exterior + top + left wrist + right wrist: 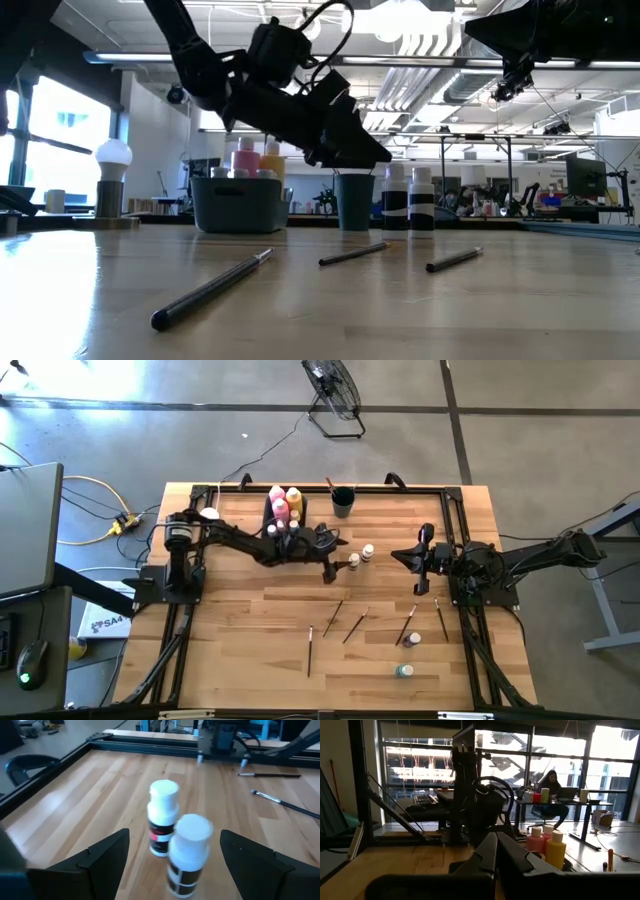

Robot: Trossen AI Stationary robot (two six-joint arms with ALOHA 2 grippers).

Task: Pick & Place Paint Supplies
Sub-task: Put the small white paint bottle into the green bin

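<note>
Progress looks partial to me: the bin [283, 520] at the bench's [230, 660] 12 o'clock edge already holds the pink bottle [277, 497] and yellow bottle [294, 496]. My left gripper [331, 556] hangs with jaws wide, empty, over two small bottles [361, 555] near centre. Brushes [355, 626] and two more small bottles [408, 654] lie loose toward 5 o'clock. My right gripper [421, 557] waits at 3 o'clock, jaws closed on nothing.

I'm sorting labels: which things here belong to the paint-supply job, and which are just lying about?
Job: tall squeeze bottles in the bin; small paint bottles; paintbrushes; open left gripper.
Lying about: white knob, dark cup, floor fan.
</note>
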